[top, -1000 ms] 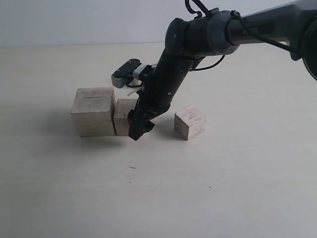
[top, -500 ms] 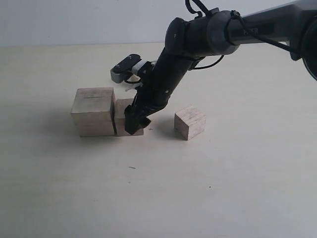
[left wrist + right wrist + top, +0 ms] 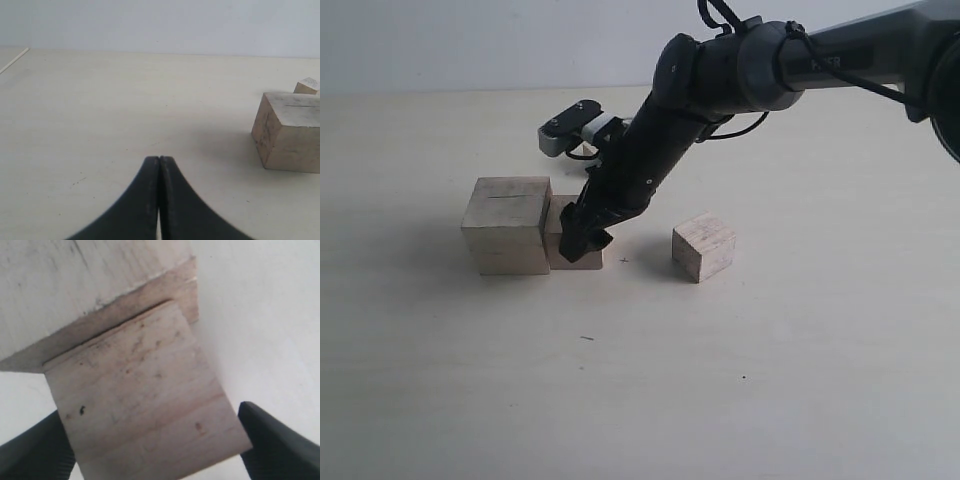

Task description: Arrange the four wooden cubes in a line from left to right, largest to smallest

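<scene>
While the right arm leans down from the upper right of the exterior view, the right gripper (image 3: 582,240) sits low over the second cube (image 3: 572,259), with its jaws set wide to either side of that block. In the right wrist view the black fingers (image 3: 35,450) meet the two opposite sides of the pale wood, so the gripper appears closed on this cube, which rests on the table (image 3: 740,380).

The second cube stands flush against the right face of the largest cube (image 3: 508,228); the two touch, and the larger one rises above its neighbour. A thin slit mark runs across the top of the largest cube. Well apart to the right, a lone cube (image 3: 703,247) sits turned at an angle, one corner facing forward.

A grey wrist camera (image 3: 570,128) juts from the right arm above and behind the two touching blocks.

The left gripper (image 3: 159,167) has its dark fingers pressed together with nothing between them, well above the bare table. In its view the largest cube stands off to one side, and a pale wooden corner (image 3: 306,86) peeks from behind it; which cube this belongs to cannot be told.
</scene>
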`<state>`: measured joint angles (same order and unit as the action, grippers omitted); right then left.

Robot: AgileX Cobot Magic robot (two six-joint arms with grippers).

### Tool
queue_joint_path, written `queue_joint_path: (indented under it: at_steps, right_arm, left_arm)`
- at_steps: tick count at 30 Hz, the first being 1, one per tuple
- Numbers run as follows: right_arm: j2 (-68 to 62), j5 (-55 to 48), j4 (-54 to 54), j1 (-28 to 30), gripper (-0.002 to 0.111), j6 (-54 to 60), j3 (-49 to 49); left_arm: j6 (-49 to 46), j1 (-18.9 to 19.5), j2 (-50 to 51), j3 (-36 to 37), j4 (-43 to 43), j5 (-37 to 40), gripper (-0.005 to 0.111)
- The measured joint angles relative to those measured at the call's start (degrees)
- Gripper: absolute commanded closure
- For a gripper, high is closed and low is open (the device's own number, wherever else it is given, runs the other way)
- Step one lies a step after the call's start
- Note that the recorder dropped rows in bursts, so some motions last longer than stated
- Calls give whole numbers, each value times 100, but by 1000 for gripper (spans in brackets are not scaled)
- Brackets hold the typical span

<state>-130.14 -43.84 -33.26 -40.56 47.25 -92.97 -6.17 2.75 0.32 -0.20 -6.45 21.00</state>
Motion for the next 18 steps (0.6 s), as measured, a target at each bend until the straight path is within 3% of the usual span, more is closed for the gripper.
queue_joint_path:
  at_steps: [18]
  right_arm:
    - [0, 37, -32, 0, 30, 419, 0]
  left_arm:
    - [0, 0, 0, 0, 0, 0, 107]
